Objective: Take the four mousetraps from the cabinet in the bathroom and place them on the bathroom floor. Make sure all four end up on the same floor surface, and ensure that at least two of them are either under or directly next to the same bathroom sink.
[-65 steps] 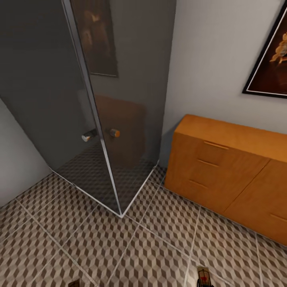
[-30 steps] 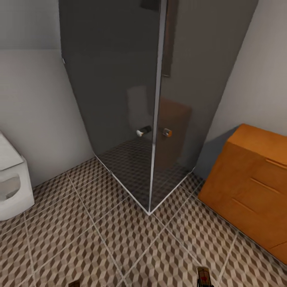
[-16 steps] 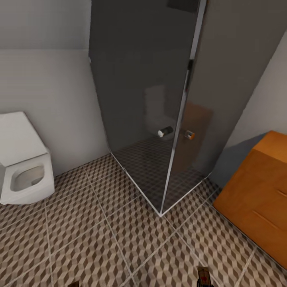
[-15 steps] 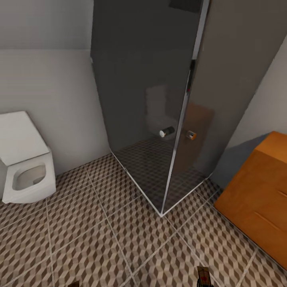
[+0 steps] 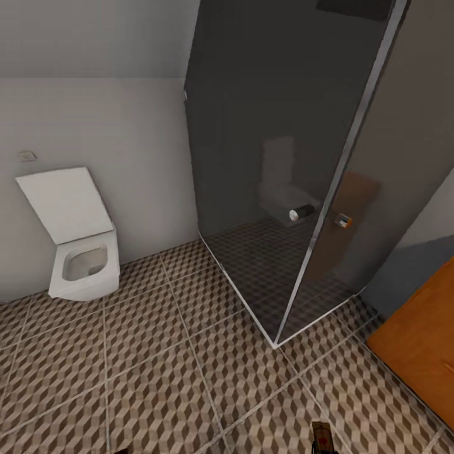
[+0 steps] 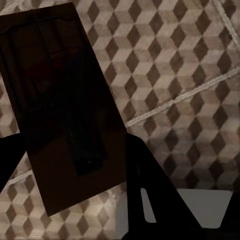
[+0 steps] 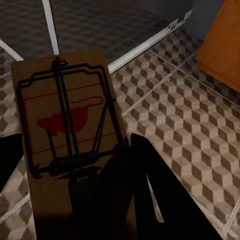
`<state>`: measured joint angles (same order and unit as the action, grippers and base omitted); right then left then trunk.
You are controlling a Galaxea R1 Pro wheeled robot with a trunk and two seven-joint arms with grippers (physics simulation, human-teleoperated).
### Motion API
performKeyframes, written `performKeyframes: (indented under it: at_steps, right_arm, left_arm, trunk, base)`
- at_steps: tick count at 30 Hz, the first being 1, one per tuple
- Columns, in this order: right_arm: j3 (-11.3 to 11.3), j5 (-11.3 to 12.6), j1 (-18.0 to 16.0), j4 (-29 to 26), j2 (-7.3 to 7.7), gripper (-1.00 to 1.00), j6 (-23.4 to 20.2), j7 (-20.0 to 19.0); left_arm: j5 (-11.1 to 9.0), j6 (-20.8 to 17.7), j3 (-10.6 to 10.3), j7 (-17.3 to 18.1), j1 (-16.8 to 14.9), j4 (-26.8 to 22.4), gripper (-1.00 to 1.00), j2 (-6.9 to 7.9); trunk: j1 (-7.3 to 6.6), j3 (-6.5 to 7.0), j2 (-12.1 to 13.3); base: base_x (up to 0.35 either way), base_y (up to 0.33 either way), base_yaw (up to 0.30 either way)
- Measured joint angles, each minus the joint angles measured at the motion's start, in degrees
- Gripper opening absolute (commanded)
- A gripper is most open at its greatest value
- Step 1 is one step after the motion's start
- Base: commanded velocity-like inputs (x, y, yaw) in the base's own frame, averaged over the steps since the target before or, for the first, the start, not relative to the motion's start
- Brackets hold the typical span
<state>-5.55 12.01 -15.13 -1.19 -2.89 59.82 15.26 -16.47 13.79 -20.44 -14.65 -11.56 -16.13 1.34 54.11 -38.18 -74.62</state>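
Mousetraps are in transit, one clamped in each gripper, while the robot faces a corner of the bathroom. Bathroom floor [image 5: 157, 378], cube-patterned, spans the head view from 3 to 9 o'clock. Glass shower stall [image 5: 284, 189] rises from centre towards 1 o'clock; cabinet [image 5: 419, 353] sits at 4 o'clock; white toilet [image 5: 82, 258] at 9 o'clock. Right gripper [image 7: 75, 195] pinches a mousetrap [image 7: 67, 130], red mouse print uppermost, by its near end. Left gripper [image 6: 70, 185] pinches a second trap [image 6: 60, 100], seen dark and in shadow. No sink is visible. Judged best practice: turn until the sink appears, then lower each trap flat onto tiles beside it.
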Motion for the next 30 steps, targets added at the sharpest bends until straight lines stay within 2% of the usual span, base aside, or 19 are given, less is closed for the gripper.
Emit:
performKeyframes:
  at_steps: [30]
  right_arm:
    - [-0.04, -0.01, 0.01, -0.03, 0.00, -1.00, 0.00, 0.00]
  left_arm:
    - [0.02, 0.00, 0.00, 0.00, 0.00, 0.21, -1.00, -0.23]
  trunk:
    - [0.00, 0.00, 0.00]
  base:
    - [0.000, 0.000, 0.288]
